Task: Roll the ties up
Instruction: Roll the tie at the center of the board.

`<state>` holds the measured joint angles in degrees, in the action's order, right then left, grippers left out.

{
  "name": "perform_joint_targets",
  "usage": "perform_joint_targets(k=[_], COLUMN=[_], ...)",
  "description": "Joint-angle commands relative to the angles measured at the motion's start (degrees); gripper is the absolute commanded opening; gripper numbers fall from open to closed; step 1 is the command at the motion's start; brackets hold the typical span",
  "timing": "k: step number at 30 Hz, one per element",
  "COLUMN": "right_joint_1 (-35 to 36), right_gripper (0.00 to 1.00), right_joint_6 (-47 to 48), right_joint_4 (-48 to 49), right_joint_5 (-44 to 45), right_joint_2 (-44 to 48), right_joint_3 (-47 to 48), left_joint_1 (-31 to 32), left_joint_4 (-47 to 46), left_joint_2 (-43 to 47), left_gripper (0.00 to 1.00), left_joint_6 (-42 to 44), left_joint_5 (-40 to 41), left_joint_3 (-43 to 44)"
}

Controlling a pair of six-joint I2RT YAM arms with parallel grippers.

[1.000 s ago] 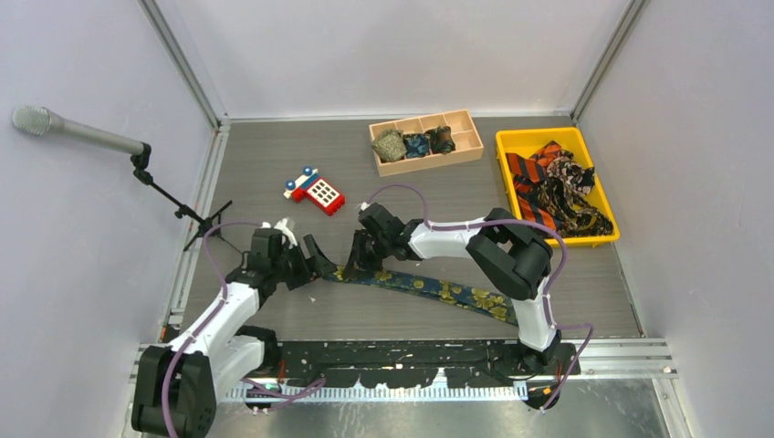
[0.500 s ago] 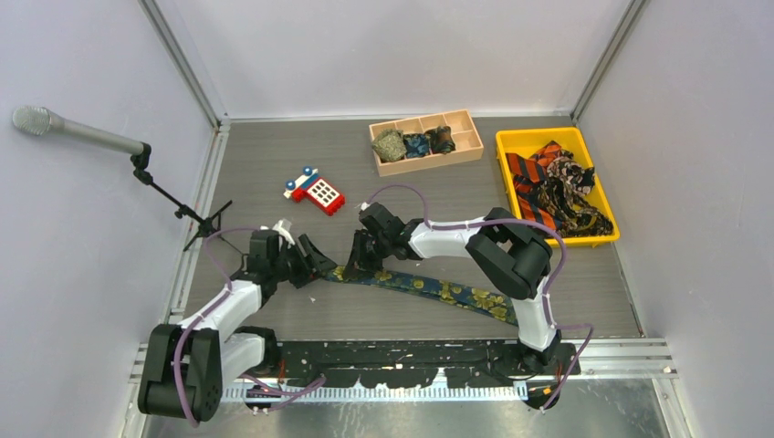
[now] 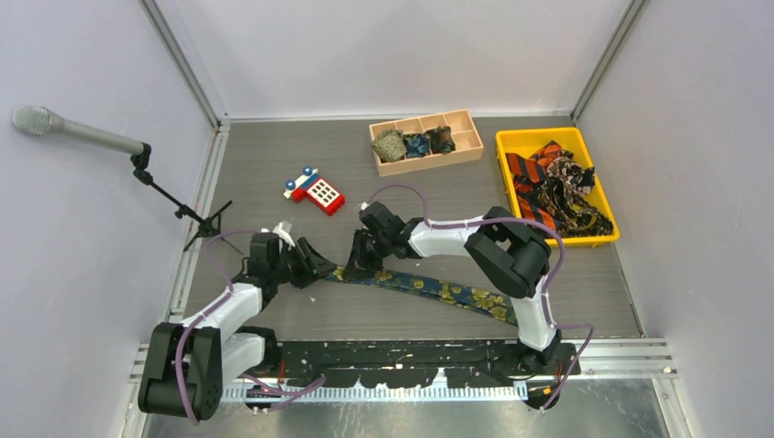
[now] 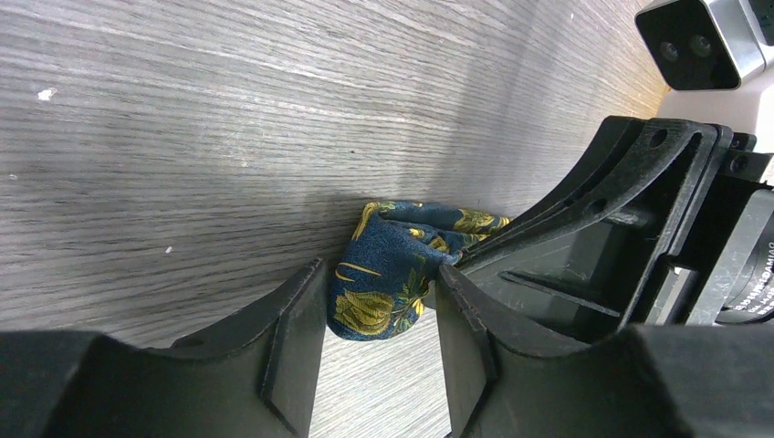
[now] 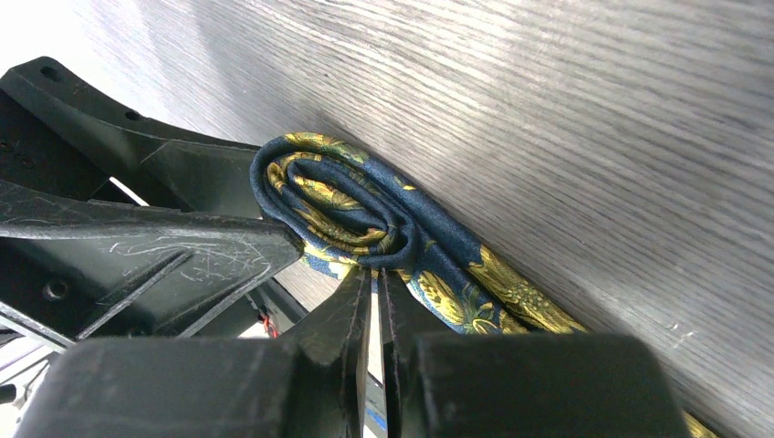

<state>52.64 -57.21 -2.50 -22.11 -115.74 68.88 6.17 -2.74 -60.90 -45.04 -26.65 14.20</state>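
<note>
A navy tie with yellow-gold flowers lies across the table's near middle. Its left end is rolled into a small coil, which also shows in the right wrist view. My left gripper brackets the coil, and both fingers touch its sides in the left wrist view, where the gripper faces the right one. My right gripper is nearly closed, and in its own view it pinches the tie's fabric at the coil's edge. Three rolled ties sit in a wooden box.
A yellow bin at the right holds a heap of loose ties, orange-and-black striped and dark patterned. A red-and-blue toy phone lies behind my grippers. A microphone on a stand reaches in from the left wall.
My left arm has shifted only slightly. Both grippers have stayed at the tie's rolled end, barely moving.
</note>
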Motion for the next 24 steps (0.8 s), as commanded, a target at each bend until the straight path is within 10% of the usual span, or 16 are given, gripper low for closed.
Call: perform_joint_targets(k=[1,24], right_joint_1=[-0.2,-0.1], right_gripper=[0.13,0.13], right_joint_6=[1.0,2.8], right_joint_4=[-3.5,-9.6], right_joint_5=[3.0,3.3], right_joint_2=[-2.9,1.8], right_joint_3=[0.3,6.0], left_joint_1=[-0.4,-0.2], left_joint_4=[-2.8,0.2], left_joint_2=[-0.3,5.2], left_gripper=[0.46,0.26], left_joint_6=[-0.2,0.6], left_joint_5=[-2.2,-1.1], left_joint_3=[-0.5,-1.4])
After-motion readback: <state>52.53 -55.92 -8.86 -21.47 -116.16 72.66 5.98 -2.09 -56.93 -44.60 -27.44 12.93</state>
